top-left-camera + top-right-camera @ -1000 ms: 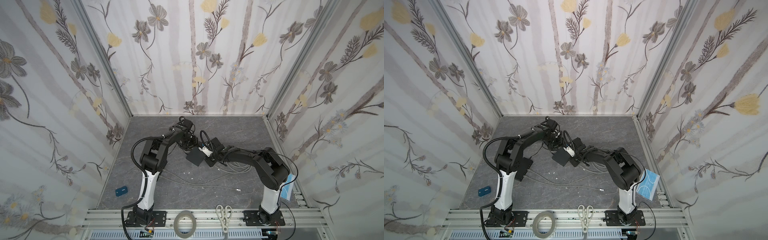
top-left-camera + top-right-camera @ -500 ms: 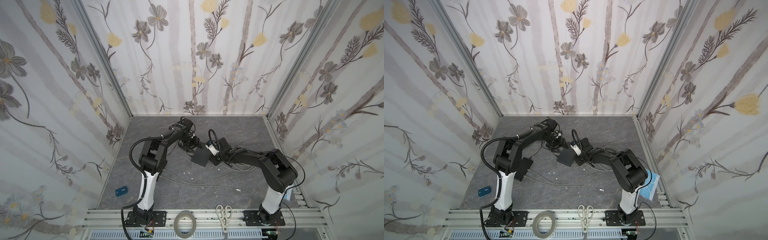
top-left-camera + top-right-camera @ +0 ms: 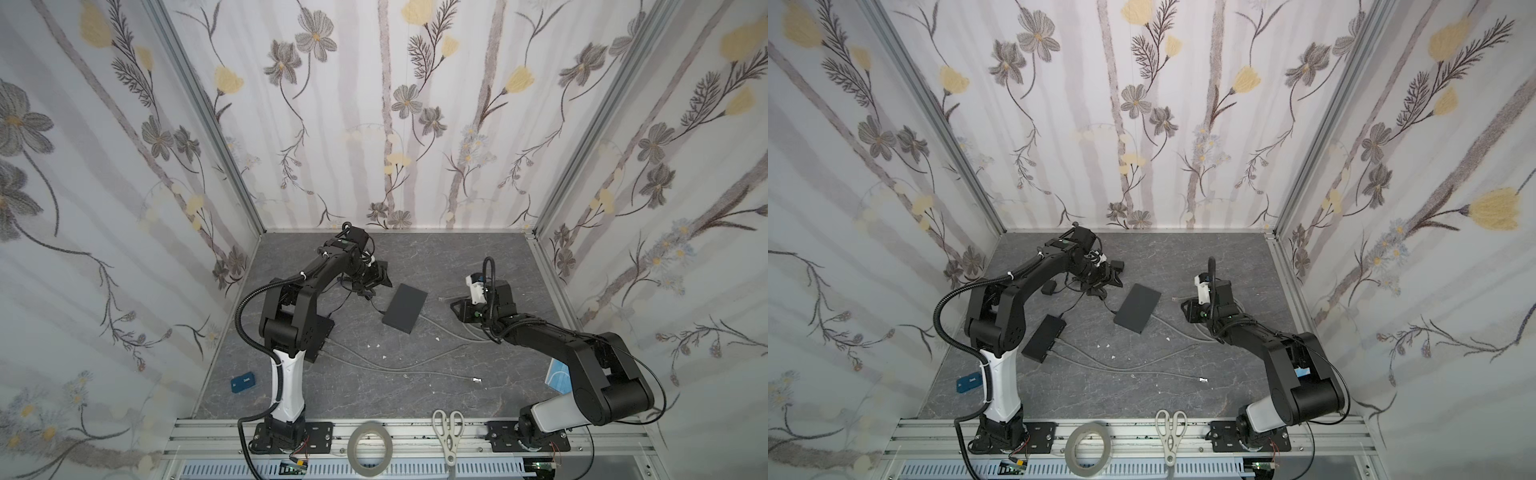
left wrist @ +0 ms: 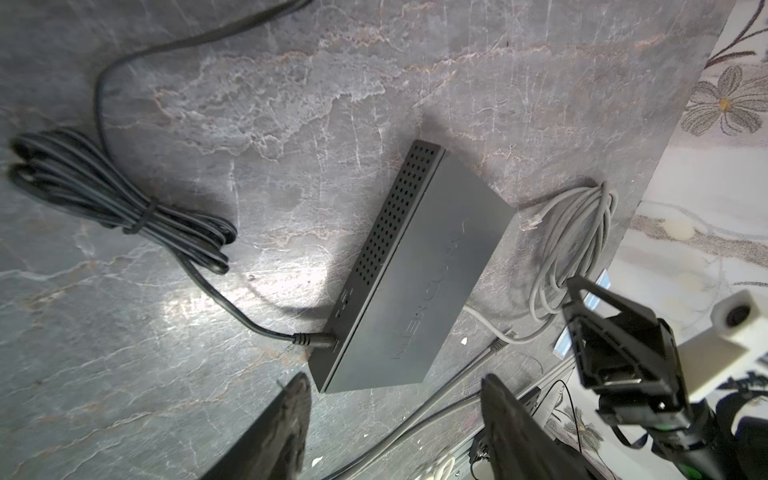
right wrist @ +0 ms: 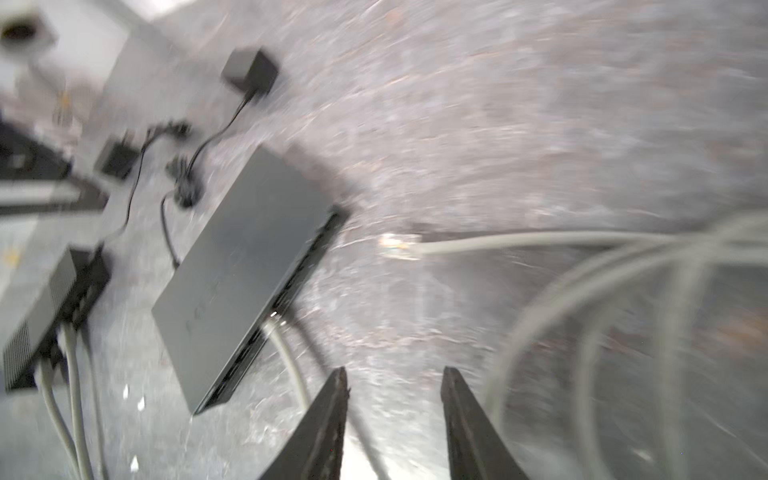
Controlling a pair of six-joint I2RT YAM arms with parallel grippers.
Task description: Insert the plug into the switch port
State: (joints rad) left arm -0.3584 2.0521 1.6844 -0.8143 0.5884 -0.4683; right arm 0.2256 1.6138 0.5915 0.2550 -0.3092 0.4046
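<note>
Plug (image 5: 399, 246) lies loose ahead of low-reaching right end effector (image 5: 395, 372), jaws parted.

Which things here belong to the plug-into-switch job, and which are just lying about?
For the job:
- black switch
- clear plug
- grey cable that ends in the plug

Lying about:
- scissors
- tape roll
- small blue box
- second black box

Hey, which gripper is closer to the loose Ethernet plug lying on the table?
Right. The right gripper sits just beside the Ethernet plug, open and not touching it. The left gripper is beyond the network switch, on its far side from the plug.
</note>
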